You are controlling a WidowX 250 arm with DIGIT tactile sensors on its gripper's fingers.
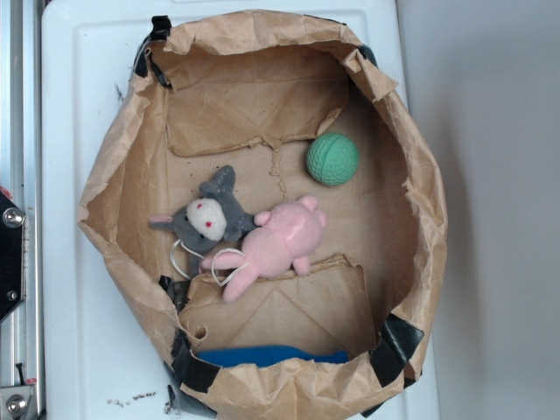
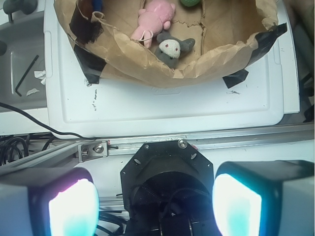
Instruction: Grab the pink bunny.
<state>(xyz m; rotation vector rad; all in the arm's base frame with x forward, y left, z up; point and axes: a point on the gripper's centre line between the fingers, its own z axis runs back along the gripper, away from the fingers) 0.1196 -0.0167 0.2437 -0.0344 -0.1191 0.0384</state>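
Overhead look into a brown paper bag (image 1: 122, 175) with its rim rolled down and patched with black tape, set on a white plastic surface (image 1: 79, 87). Inside, on the creased paper floor, a pink bunny (image 1: 278, 242) lying near the middle, limbs sprawled, with thin white string looped at its lower end. Pressed against its left side, touching, a grey plush (image 1: 208, 219) with a white face and red eyes. Up and to the right, a small gap from the bunny, a green ball (image 1: 332, 158). Along the bag's lower edge, a strip of something blue (image 1: 267, 355), partly hidden by a paper fold. Nothing lying over the bunny.

From the wrist camera, the gripper (image 2: 155, 204) pulled back outside the bag, over a metal rail (image 2: 221, 140) at the edge of the white surface. Two pale glowing finger pads (image 2: 74, 206) spread wide at the frame's lower corners, nothing between them. To the left, a black cable (image 2: 29, 120) and an Allen key (image 2: 25, 74).
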